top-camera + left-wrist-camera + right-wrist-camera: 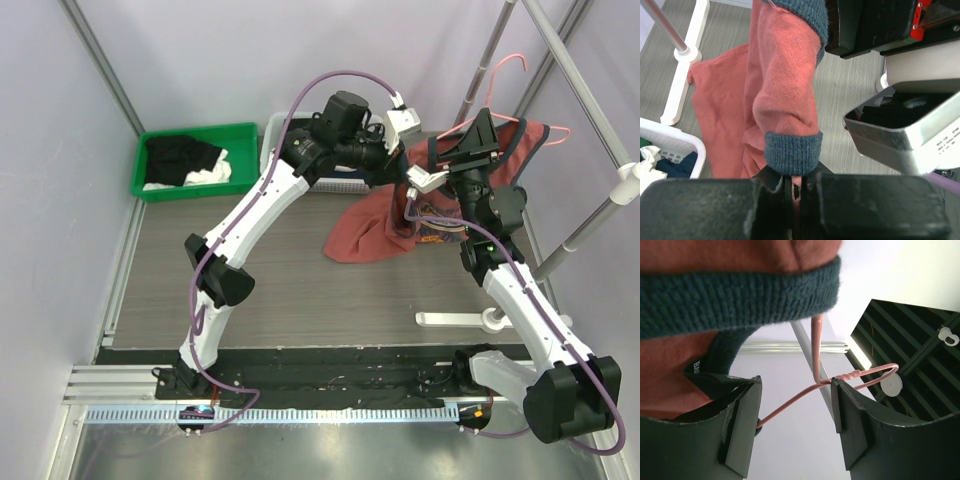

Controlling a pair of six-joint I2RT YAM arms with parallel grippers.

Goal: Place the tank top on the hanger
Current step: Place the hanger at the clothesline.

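Rust-red top (365, 235) drapes by hanger (816, 347) | your left gripper (794, 192) pinches it (navy trim) | right gripper (792, 390) spread around hanger

Lab test cell: plain panel walls (250, 50), aluminium frame (100, 60), mounting rail (120, 385).

Grey wood-grain table (250, 270): green bin (243, 160) far left, white basket (272, 128) beside, white rack foot (450, 319) right.

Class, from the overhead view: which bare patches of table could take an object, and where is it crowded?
Bare: the left strip of table between the green bin and the left arm; and the near centre, between that arm, the right arm and the tank top. Crowded: far right, where the left gripper, right gripper, hanger and rack meet.
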